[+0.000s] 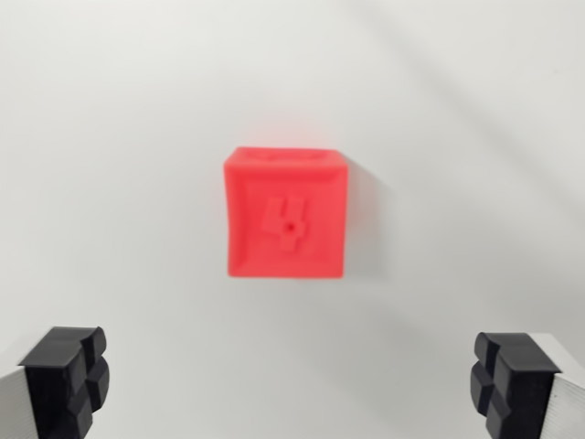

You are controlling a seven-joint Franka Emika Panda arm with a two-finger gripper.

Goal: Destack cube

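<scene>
A red cube (285,215) sits on a white surface in the middle of the wrist view. Its top face carries a raised figure like a 4 with a small hole. Whether another cube lies under it cannot be told from above. My gripper (291,384) is open, its two black fingertips (66,377) at the bottom corners of the view, one at the left and one at the right. Both are well apart from the cube, which lies above the gap between them in the picture. Nothing is between the fingers.
The white surface (110,137) fills the whole view. A faint shadow falls to the right of the cube.
</scene>
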